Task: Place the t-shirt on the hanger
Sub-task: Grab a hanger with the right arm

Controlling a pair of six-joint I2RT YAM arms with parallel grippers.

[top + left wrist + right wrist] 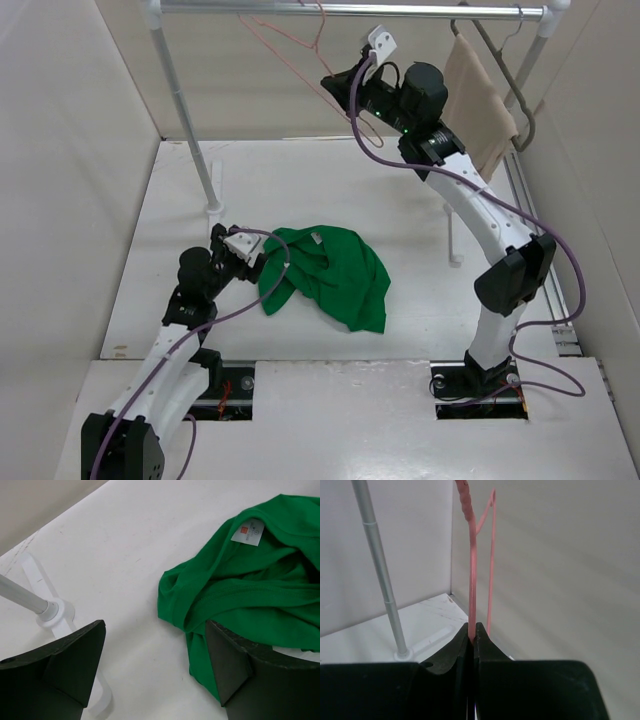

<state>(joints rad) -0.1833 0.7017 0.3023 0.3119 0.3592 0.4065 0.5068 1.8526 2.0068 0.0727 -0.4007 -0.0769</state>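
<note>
Right gripper (472, 631) clamped on thin pink wire hanger (472, 580). Left gripper (155, 632) apart, at crumpled green fabric t-shirt (250, 595) on bench (125, 545).

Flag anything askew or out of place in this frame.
The hanger hangs skewed from the rail, its wire pinched in the shut right hand, so it sits slanted rather than level. The t-shirt lies in a crumpled heap on the table, beside the open left hand. Nothing looks spilled or damaged.
</note>
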